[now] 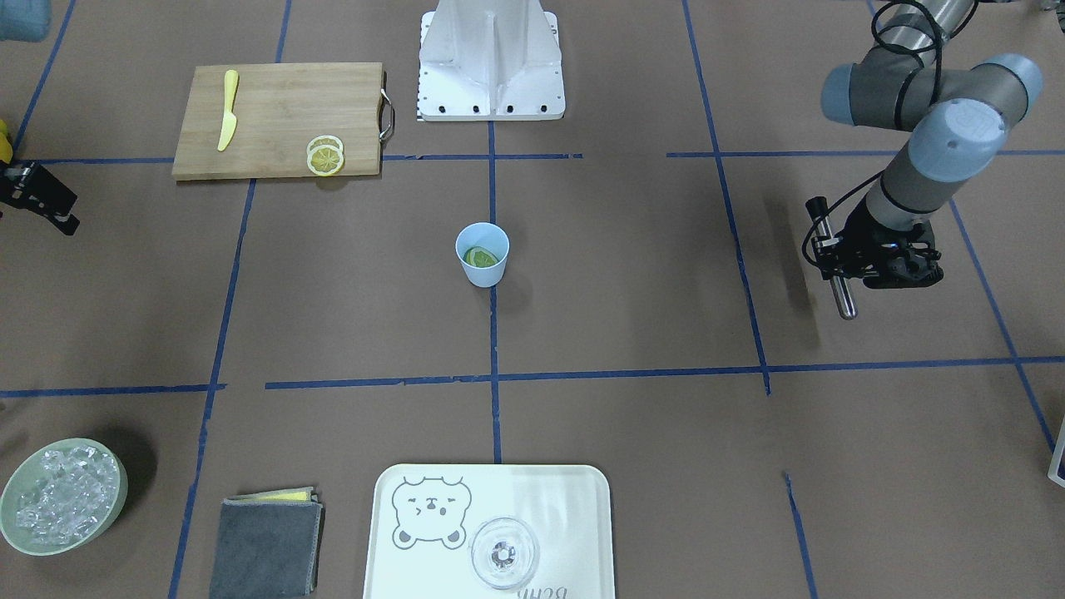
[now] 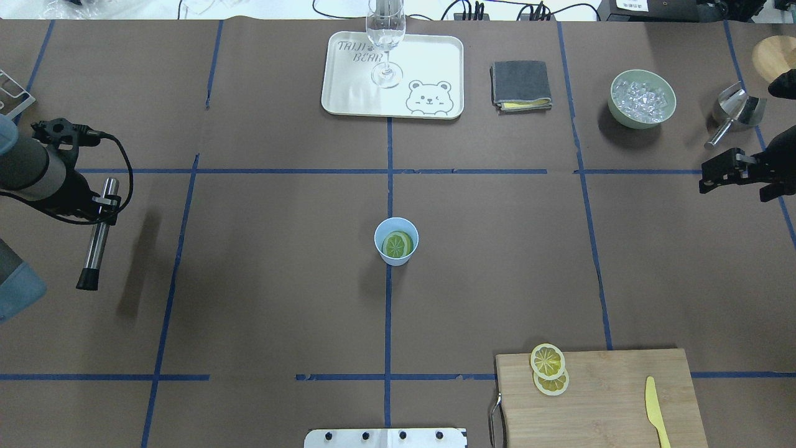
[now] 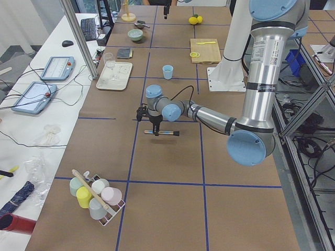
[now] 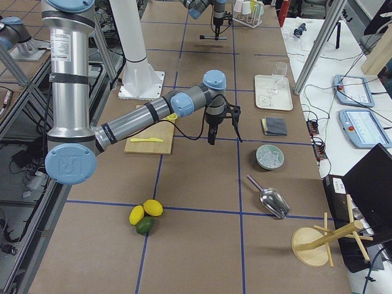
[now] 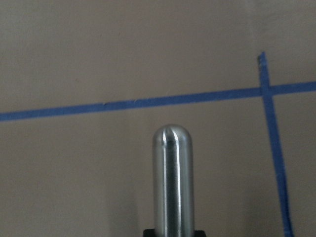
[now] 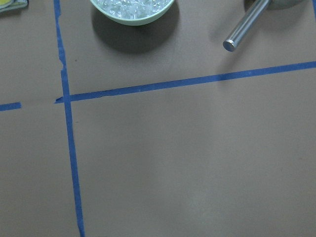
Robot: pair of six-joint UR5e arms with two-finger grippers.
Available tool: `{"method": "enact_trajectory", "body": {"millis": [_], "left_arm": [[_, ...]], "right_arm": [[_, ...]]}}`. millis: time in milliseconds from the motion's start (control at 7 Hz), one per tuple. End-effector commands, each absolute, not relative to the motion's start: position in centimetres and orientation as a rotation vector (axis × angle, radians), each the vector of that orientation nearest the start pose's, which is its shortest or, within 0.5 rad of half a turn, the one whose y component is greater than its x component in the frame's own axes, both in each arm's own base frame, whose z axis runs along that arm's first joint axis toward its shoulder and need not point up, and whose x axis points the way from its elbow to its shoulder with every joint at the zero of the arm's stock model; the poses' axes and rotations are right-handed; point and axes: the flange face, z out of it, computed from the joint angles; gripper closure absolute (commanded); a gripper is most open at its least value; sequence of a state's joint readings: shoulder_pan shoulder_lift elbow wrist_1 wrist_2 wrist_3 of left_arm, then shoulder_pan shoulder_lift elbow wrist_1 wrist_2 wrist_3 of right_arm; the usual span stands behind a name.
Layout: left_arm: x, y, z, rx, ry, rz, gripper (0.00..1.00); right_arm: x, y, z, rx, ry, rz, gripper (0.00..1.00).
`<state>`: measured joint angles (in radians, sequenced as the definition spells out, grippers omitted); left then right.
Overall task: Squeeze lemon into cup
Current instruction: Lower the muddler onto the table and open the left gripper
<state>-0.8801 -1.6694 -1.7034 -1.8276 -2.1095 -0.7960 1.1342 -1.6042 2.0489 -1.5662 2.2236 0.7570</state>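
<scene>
The light-blue cup [image 1: 482,275] [image 2: 380,234] stands upright at the table's middle. One lemon slice [image 1: 481,257] [image 2: 397,244] lies inside it. Two more lemon slices [image 1: 325,155] [image 2: 548,368] overlap on the wooden cutting board [image 1: 274,116] [image 2: 609,398]. My left gripper [image 1: 836,262] [image 2: 102,205] is far to the cup's side, shut on a steel rod [image 1: 844,295] [image 2: 96,242] [image 5: 172,177] held above the table. My right gripper [image 1: 58,200] [image 2: 706,176] is open and empty near the opposite table edge, far from the cup and the board.
A yellow plastic knife [image 1: 227,110] [image 2: 656,410] lies on the board. A white bear tray [image 2: 348,81] holds a clear glass [image 2: 385,37]. A grey cloth [image 2: 521,84], a green bowl of ice [image 2: 642,99] and a metal scoop [image 2: 737,109] stand at the far side.
</scene>
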Motion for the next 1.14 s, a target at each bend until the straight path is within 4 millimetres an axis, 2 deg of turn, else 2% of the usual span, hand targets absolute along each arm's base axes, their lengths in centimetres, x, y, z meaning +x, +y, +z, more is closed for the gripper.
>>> {"method": "enact_trajectory", "body": {"millis": [0, 286, 571, 857, 1000], "left_arm": [[29.9, -48.4, 52.4, -0.028, 0.723, 0.039, 1.0], [30.3, -48.8, 53.3, -0.037, 0.711, 0.042, 1.0], [30.4, -48.9, 52.9, -0.026, 0.715, 0.049, 1.0], [30.3, -48.9, 52.7, -0.023, 0.716, 0.049, 0.0], [30.0, -48.9, 52.2, -0.017, 0.727, 0.049, 0.0]], "right_arm": [[-12.5, -45.3, 45.1, -0.009, -0.783, 0.148, 0.0], [-12.5, -45.3, 45.1, -0.008, -0.784, 0.149, 0.0], [-12.5, -45.3, 45.0, -0.008, -0.786, 0.15, 0.0], [-12.5, -45.3, 44.9, -0.007, -0.787, 0.149, 0.0], [-12.5, -45.3, 44.9, -0.006, -0.787, 0.148, 0.0]]}}
